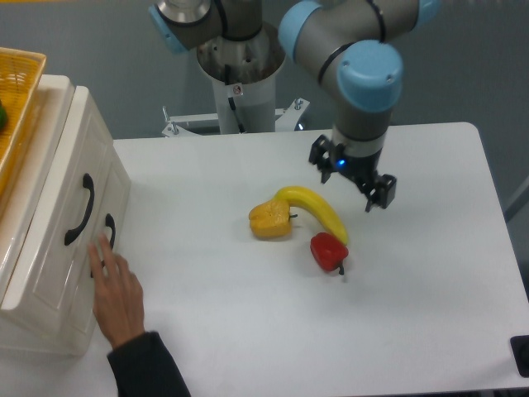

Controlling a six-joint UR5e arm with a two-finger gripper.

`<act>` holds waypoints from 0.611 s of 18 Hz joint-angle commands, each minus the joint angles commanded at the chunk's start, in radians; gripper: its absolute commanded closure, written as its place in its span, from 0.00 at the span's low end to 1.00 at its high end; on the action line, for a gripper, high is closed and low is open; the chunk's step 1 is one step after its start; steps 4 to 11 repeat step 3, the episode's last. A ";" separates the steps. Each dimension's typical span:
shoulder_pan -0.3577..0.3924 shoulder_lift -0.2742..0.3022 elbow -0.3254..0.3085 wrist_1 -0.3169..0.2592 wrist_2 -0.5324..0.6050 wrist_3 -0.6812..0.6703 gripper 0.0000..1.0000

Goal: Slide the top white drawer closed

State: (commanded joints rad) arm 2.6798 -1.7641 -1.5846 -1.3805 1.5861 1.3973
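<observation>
Drawer unit [58,240] at table's [248,331] left edge, basket [16,91] on top, banana [318,212] mid-table

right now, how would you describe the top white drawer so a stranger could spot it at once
Look at the cream-white plastic drawer cabinet at the table's left edge, under the woven yellow basket. The top white drawer is the upper of its two fronts, with the higher curved black handle. The lower drawer sits beneath it, where a person's hand rests.
</observation>
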 joint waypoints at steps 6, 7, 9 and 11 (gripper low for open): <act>0.014 0.021 0.000 -0.032 0.023 0.008 0.00; 0.014 0.021 0.000 -0.032 0.023 0.008 0.00; 0.014 0.021 0.000 -0.032 0.023 0.008 0.00; 0.014 0.021 0.000 -0.032 0.023 0.008 0.00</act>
